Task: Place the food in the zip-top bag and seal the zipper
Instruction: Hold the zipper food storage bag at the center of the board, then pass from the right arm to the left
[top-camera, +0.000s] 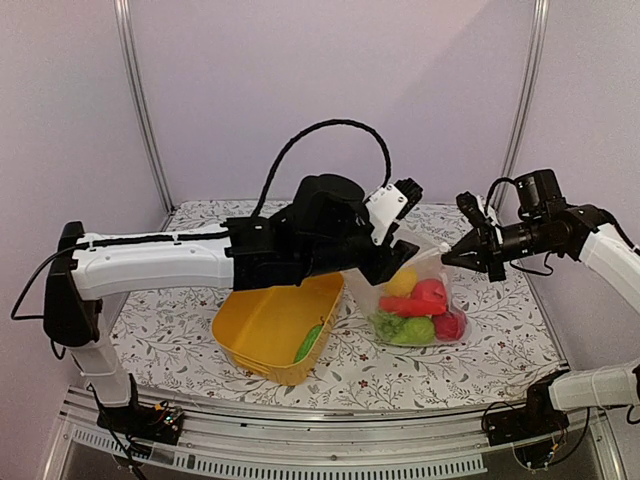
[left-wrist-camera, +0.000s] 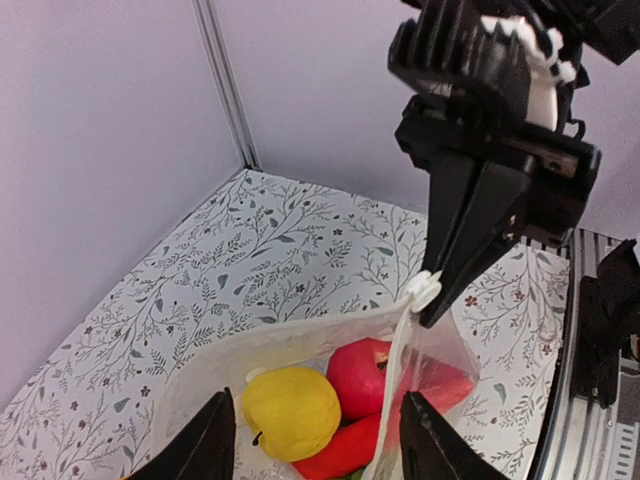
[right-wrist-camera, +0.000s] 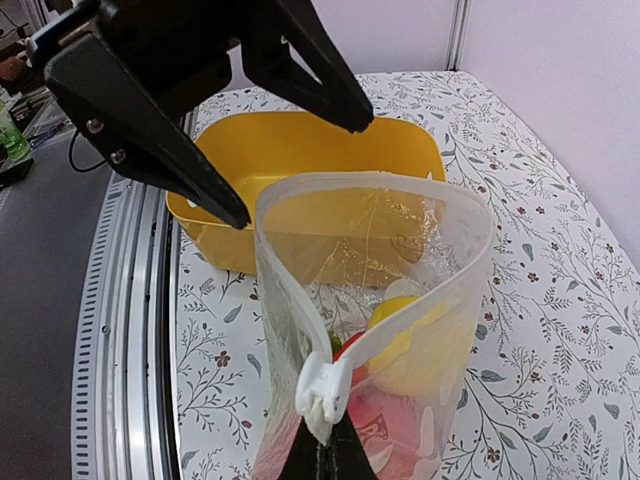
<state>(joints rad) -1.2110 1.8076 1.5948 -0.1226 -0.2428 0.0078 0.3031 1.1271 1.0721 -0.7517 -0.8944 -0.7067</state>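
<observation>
The right gripper (right-wrist-camera: 320, 455) clamps the rim of the clear dotted plastic zip-top bag (right-wrist-camera: 455, 290) between its fingers, probably to hold the mouth up. The left gripper (left-wrist-camera: 318, 400) has its fingers apart and empty, above the round toy fruits (left-wrist-camera: 290, 412) inside.

txt/labels/nos: none legible, all 3 cams | zip-top bag (top-camera: 415, 300): white dots only | yellow basket (top-camera: 270, 330): plain | tablecloth (top-camera: 480, 350): floral print, no lettering

Clear zip-top bag (top-camera: 440, 270) at centre right showing yellow, red and green food (top-camera: 425, 297) through its wall, yellow basket (top-camera: 262, 325) at lower centre holding one green piece (top-camera: 308, 343), table (top-camera: 500, 330) wearing white cloth with grey sprigs and tiny dark red flowers.
</observation>
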